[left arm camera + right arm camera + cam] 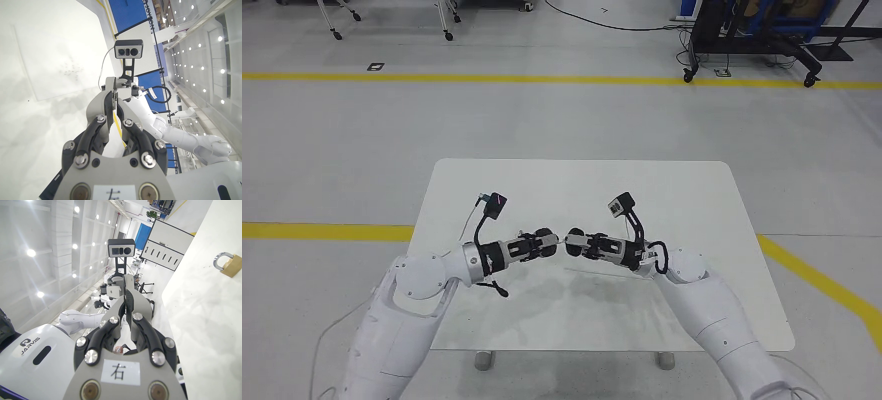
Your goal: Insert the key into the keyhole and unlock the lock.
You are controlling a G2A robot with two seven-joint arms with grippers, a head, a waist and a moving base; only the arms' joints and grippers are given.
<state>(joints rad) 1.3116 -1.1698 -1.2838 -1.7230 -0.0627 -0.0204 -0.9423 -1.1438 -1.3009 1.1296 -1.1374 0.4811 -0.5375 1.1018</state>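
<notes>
Fingers [108,106] of the left gripper [114,96] and right gripper [126,295] are pressing shut, tip to tip above the table [692,200]. I cannot tell whether they are pinching a key. The lock [229,265] is lying apart on the table, so insertion and unlocking are seemingly remaining.

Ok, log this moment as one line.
left claw: shut, tip to tip with right claw above table | right claw: shut | padlock: lying on table, apart from both claws

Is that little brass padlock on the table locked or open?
Looks locked: on the padlock, both silver shackle ends seem seated in the brass body. It lies flat on the table.
</notes>
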